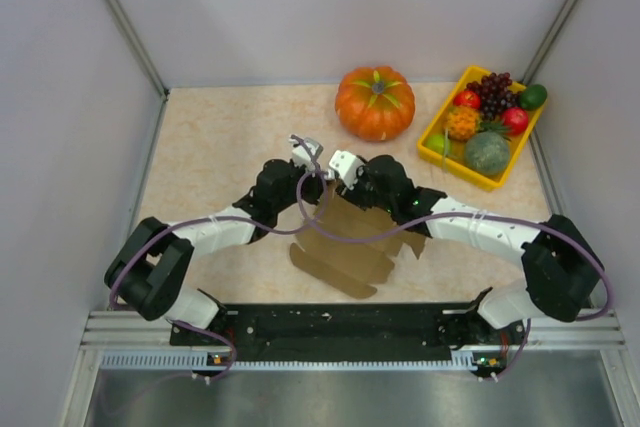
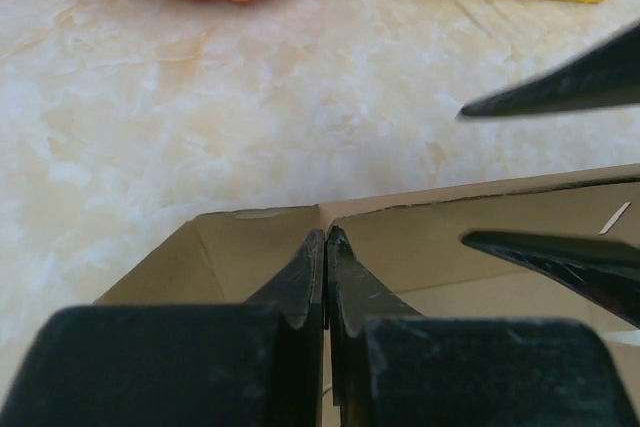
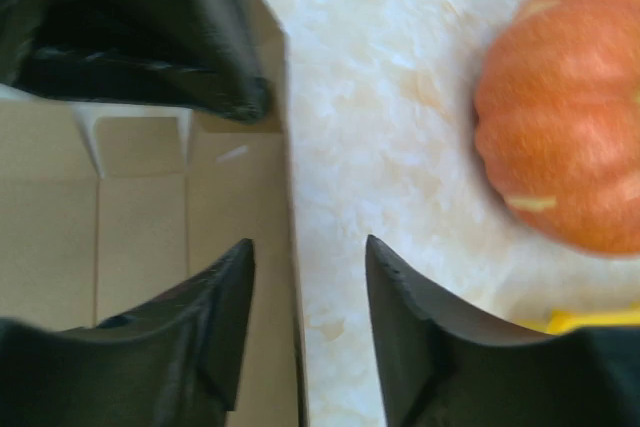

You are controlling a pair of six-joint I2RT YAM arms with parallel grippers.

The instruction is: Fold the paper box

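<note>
The paper box (image 1: 350,242) is a flat brown cardboard sheet with flaps, lying between the two arms, its far panel raised upright. In the left wrist view my left gripper (image 2: 326,237) is shut, and its tips pinch the top edge of that raised panel (image 2: 260,247) at a crease. My right gripper (image 3: 308,247) is open beside it and straddles the same panel's edge (image 3: 292,207) without touching it. From above, the left gripper (image 1: 316,179) and right gripper (image 1: 336,183) meet at the box's far edge. The right fingers (image 2: 560,92) show in the left wrist view.
An orange pumpkin (image 1: 375,102) stands just beyond the grippers. A yellow tray (image 1: 437,134) of plastic fruit sits at the back right. Grey walls close in the beige tabletop (image 1: 220,147) on three sides.
</note>
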